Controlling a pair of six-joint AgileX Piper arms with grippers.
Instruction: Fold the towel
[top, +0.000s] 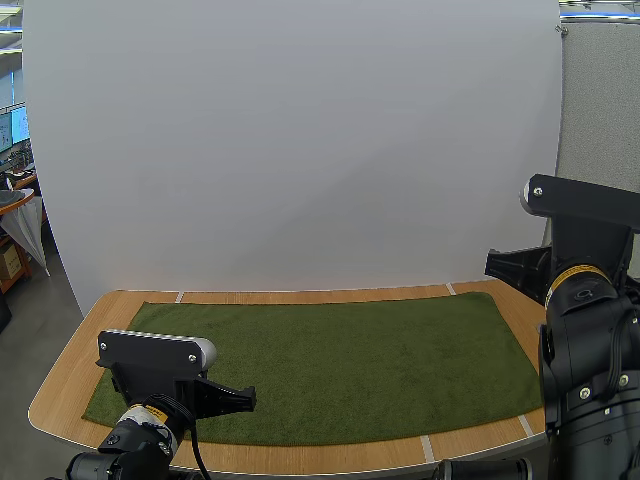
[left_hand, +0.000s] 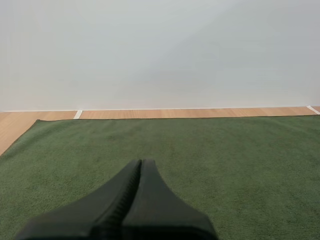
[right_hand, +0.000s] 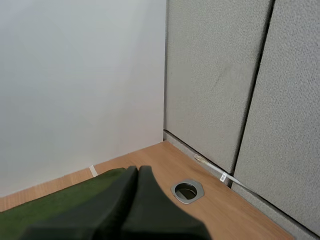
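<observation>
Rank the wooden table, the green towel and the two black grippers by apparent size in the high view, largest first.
1. The light wooden table.
2. The flat green towel lying on it.
3. The black right gripper.
4. The black left gripper, which looks smaller than the right one.

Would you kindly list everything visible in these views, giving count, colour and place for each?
towel: one, dark green, spread flat over most of the table.
table: one, light wood, bare along its edges around the towel.
tape marks: four, white, on the table's bare near and far edges.
cable hole: one, grey metal ring, in the table's far right corner.
board: one, white, upright behind the table.
left gripper: one, black, jaws shut, over the towel's near left part.
right gripper: one, black, jaws shut, near the towel's far right corner.
</observation>
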